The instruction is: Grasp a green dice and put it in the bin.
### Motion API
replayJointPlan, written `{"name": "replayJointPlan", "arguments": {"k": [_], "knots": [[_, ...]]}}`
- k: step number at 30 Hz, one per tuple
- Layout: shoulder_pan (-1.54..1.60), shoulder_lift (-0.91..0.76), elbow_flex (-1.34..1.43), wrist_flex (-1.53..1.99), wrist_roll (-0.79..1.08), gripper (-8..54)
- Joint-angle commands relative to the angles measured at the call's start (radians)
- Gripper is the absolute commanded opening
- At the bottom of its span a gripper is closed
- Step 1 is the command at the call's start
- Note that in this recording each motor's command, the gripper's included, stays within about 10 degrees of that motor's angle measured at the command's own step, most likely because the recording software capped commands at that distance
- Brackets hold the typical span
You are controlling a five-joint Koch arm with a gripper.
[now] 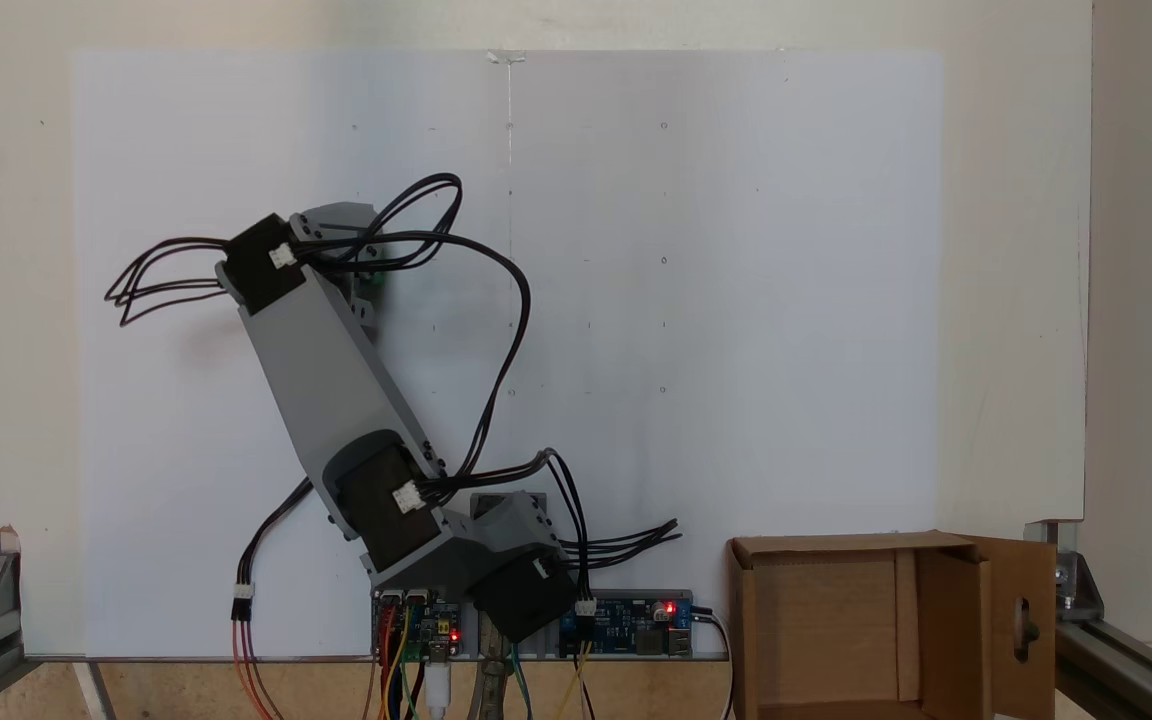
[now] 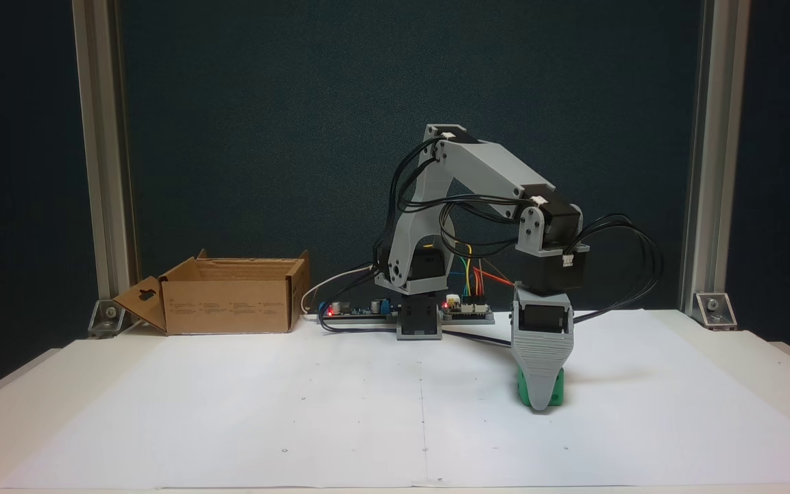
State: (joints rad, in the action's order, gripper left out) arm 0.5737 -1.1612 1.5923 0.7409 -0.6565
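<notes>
Green dice [image 2: 522, 390] on the paper behind the lowered hand [image 2: 540, 401], grip state unclear.

Dice [image 2: 522, 388]: bright green
Bin [image 2: 227, 307]: brown cardboard
Arm [image 2: 484, 165]: grey, black motors
Gripper [image 2: 540, 401]: grey, ribbed
Sheet [image 2: 299, 412]: white
Backdrop [image 2: 265, 103]: dark blue

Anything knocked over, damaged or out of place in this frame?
Nothing stands out. The cardboard box sits upright with flaps open, beside the controller boards. The gripper is down over the green dice on the white paper.
</notes>
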Motion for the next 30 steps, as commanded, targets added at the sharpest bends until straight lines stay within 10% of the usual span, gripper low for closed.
{"name": "replayJointPlan", "arguments": {"k": [1,14,23,30], "knots": [[-0.003,-0.005,-0.011,0.003,-0.041,35.7],[0.000,-0.005,-0.012,0.006,-0.026,31.4],[0.002,-0.006,-0.011,0.040,-0.015,12.4],[-0.006,-0.049,-0.011,0.075,-0.015,12.2]]}}
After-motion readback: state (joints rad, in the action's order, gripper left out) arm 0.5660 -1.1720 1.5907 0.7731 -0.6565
